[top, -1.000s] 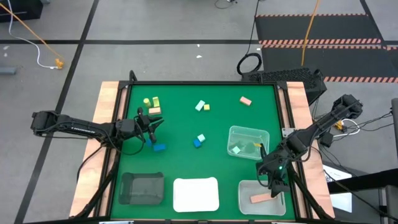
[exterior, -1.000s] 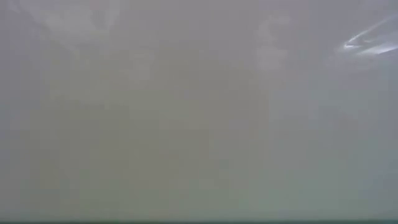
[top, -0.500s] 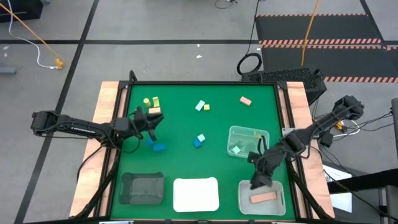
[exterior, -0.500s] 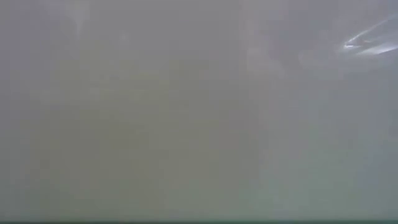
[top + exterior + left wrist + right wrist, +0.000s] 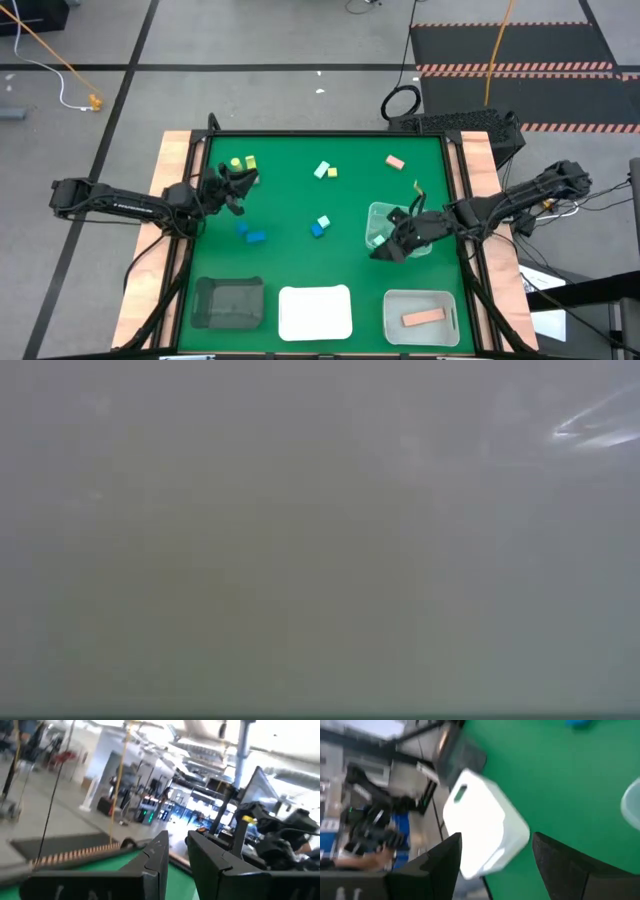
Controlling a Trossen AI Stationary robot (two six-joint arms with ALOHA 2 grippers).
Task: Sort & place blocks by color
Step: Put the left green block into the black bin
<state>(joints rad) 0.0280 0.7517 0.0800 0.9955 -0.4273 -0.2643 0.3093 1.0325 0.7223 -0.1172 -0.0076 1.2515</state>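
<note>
In the high view, yellow-green blocks (image 5: 243,163) lie at far left, with my left gripper (image 5: 236,184) just beside them on the near side, open by a narrow gap with nothing between the fingers (image 5: 162,851). A tan block seen there earlier is hidden under it. Blue blocks (image 5: 250,234) and a blue-mint pair (image 5: 319,226) lie mid-table, a mint-yellow pair (image 5: 325,171) and a pink block (image 5: 394,161) farther off. A tan-pink bar (image 5: 423,317) lies in the near-right clear tray (image 5: 395,305). My right gripper (image 5: 385,249) hovers open at the near-left rim of the other clear tray (image 5: 402,212).
A dark tray (image 5: 228,302) and a white tray (image 5: 315,312) sit along the near edge; the right wrist view shows the white tray (image 5: 485,827) and dark tray (image 5: 465,752) too. The low view is fogged over. Bare green mat lies between the block groups.
My right gripper has moved from above the near-right clear tray toward the far edge and left, ending at the other clear tray's near-left rim; the tan-pink bar stays in its tray. My left gripper has moved toward the far edge, up to the yellow-green blocks, covering the tan block.
</note>
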